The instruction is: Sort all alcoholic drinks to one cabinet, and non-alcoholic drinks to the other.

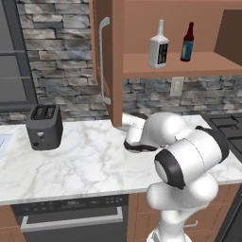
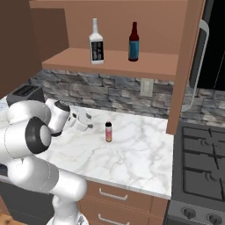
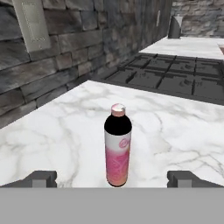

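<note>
Pink slim bottle (image 3: pixel 117 146) with a dark upper band and a pale pink cap stands upright on the white marble tabletop (image 2: pixel 132 151), alone out on the open surface, well clear of the stone back wall. Seen from the hand camera it sits centred between the two dark fingers (image 3: pixel 41 178), which are spread as wide as they go and hold nothing; neither touches it. From the right base camera the gripper (image 2: pixel 89 121) is low over the tabletop, just to the left of that one bottle (image 2: pixel 108 132).

Two more bottles stand upright, apart, on the open wooden cabinet shelf (image 2: pixel 114 61) above: one whitish square-bodied bottle (image 2: pixel 96 43) with a long neck and black label, and one slim dark-brown bottle (image 2: pixel 133 43) with a blue label.

One dark grey toaster (image 1: pixel 44 126) sits on the tabletop far to the left. One black stove (image 2: pixel 202 165) adjoins the tabletop on the right.
</note>
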Controlling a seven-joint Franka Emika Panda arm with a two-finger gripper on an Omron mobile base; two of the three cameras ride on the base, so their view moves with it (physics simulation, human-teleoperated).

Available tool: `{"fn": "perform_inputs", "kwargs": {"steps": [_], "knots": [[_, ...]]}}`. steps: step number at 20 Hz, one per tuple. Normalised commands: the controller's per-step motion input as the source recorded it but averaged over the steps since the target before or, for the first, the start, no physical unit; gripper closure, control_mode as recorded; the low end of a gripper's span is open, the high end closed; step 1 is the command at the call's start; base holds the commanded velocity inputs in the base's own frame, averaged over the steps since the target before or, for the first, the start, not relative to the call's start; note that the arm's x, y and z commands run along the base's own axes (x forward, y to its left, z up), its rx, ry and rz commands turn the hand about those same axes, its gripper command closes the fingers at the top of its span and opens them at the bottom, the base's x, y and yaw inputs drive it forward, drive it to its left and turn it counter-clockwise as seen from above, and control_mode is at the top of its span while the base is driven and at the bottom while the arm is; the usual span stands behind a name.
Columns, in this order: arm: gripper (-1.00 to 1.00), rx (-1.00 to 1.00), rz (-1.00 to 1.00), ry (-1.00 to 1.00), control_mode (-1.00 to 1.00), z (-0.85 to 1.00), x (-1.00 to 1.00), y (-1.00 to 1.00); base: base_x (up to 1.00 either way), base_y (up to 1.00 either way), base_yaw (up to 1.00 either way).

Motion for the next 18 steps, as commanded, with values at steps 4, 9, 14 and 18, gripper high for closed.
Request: {"fn": "perform_inputs", "kwargs": {"steps": [4,9,14,18], "knots": [[-1.0,-0.03,-0.02,0.0,-1.0,-0.15,0.08,-0.05,0.0,0.0,0.0],[-1.0,-0.01,-0.04,0.0,-1.0,-0.12,0.01,-0.01,0.0,0.0,0.0],[-1.0,-0.01,-0.05,0.0,-1.0,-0.04,0.05,-0.05,0.0,0.0,0.0],[-1.0,-0.01,-0.02,0.0,-1.0,0.0,0.01,-0.13,0.0,0.0,0.0]]}}
